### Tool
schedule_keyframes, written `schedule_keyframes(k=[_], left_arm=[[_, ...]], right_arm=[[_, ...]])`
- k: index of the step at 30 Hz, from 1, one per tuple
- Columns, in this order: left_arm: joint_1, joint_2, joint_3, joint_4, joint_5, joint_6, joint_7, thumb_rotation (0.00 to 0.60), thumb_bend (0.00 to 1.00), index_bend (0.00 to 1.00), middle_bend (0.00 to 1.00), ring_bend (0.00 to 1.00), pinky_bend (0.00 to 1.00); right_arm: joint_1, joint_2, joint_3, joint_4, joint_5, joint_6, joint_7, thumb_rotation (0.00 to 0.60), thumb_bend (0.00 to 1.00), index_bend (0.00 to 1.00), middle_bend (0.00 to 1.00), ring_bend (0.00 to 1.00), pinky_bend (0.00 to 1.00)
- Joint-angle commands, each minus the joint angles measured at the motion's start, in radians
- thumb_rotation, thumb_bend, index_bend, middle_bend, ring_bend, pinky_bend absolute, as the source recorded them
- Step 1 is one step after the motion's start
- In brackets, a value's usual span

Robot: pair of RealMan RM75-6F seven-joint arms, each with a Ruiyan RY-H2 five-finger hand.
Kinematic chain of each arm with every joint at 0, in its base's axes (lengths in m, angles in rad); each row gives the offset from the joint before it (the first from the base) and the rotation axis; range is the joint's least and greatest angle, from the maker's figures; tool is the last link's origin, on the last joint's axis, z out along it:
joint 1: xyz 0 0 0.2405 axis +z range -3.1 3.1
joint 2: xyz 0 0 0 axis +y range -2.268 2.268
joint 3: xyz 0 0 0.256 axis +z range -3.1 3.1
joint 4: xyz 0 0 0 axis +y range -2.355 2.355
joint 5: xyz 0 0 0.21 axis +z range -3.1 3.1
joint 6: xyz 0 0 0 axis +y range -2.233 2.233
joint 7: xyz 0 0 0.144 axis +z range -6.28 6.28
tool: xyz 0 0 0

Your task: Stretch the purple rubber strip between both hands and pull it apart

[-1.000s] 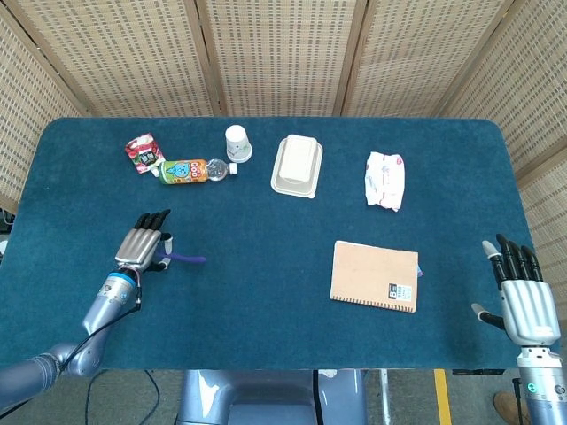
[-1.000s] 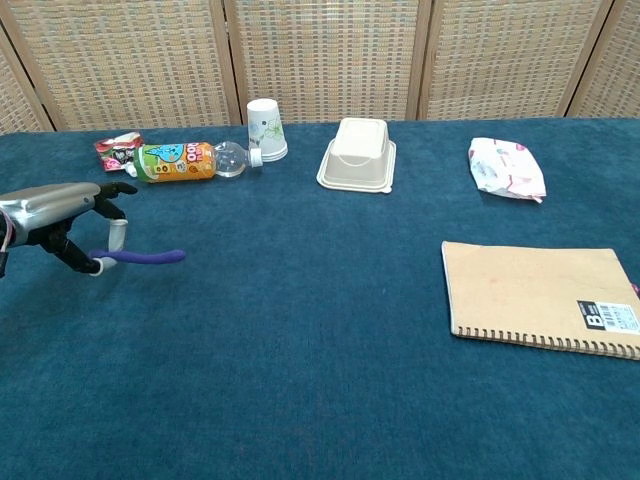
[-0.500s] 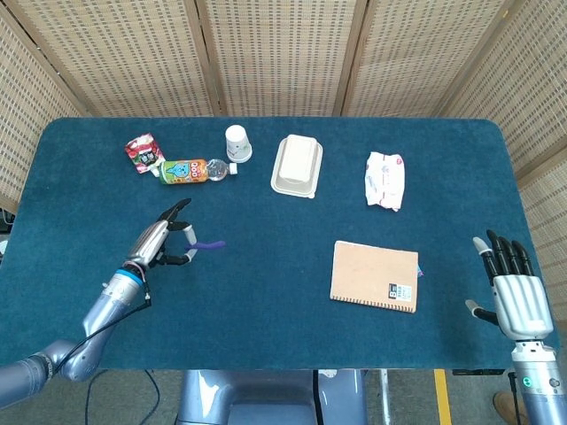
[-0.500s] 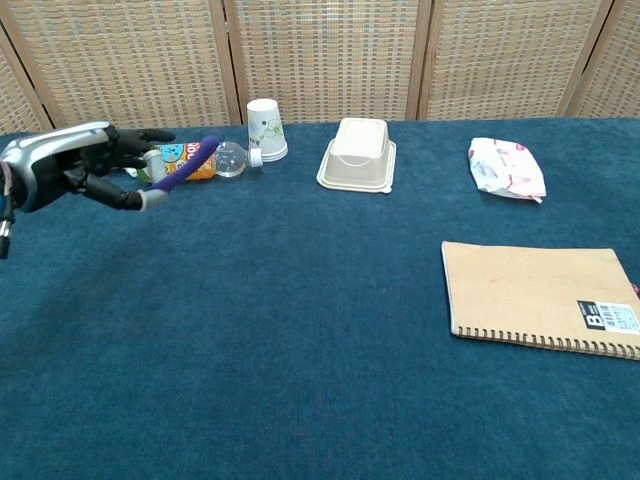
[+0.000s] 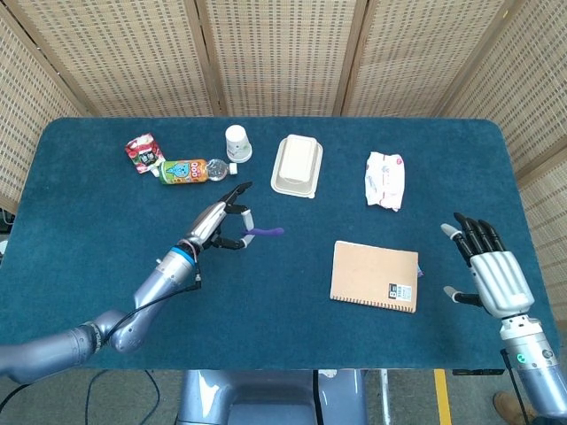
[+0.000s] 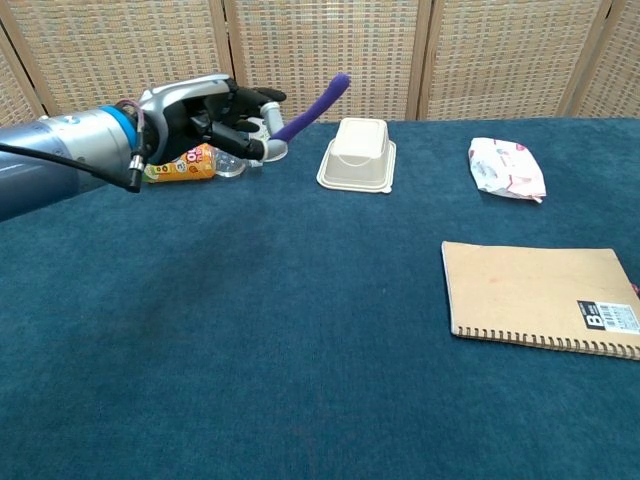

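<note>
My left hand point(image 5: 219, 226) point(image 6: 212, 118) is raised above the middle-left of the blue table and pinches one end of the purple rubber strip point(image 5: 263, 232) point(image 6: 312, 104). The strip's free end sticks out to the right and up, in the air. My right hand point(image 5: 494, 276) hovers open at the table's right front corner, fingers spread, holding nothing. It appears only in the head view.
A tan spiral notebook point(image 5: 375, 276) point(image 6: 542, 297) lies at the right front. Along the back are a red snack pack point(image 5: 142, 152), an orange bottle point(image 5: 190, 170), a paper cup point(image 5: 237, 142), a beige lidded box point(image 5: 296, 166) and a white wipes pack point(image 5: 385, 180).
My left hand has lifted the strip off the table and carried it rightward toward the centre. My right hand has moved slightly inward and forward over the table corner.
</note>
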Motion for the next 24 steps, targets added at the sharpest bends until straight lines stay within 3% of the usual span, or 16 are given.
schedule_keyframes(k=[1, 7, 13, 24], left_arm=[[-0.041, -0.031, -0.032, -0.01, -0.053, -0.019, 0.027, 0.6, 0.4, 0.63, 0.0, 0.0, 0.0], [-0.108, -0.088, -0.059, -0.028, -0.133, -0.011, 0.113, 0.6, 0.4, 0.63, 0.0, 0.0, 0.0], [-0.137, -0.125, -0.066, -0.051, -0.178, 0.018, 0.166, 0.6, 0.4, 0.63, 0.0, 0.0, 0.0], [-0.135, -0.151, -0.054, -0.058, -0.173, 0.044, 0.154, 0.6, 0.4, 0.63, 0.0, 0.0, 0.0]], right_arm=[[0.06, 0.055, 0.024, -0.047, -0.007, -0.069, 0.098, 0.6, 0.06, 0.28, 0.0, 0.0, 0.0], [0.156, 0.096, 0.08, -0.16, 0.061, -0.187, 0.146, 0.6, 0.23, 0.37, 0.0, 0.0, 0.0], [0.256, 0.107, 0.13, -0.226, 0.178, -0.319, 0.162, 0.6, 0.3, 0.39, 0.0, 0.0, 0.0], [0.364, 0.111, 0.194, -0.282, 0.345, -0.452, 0.247, 0.6, 0.37, 0.43, 0.0, 0.0, 0.0]])
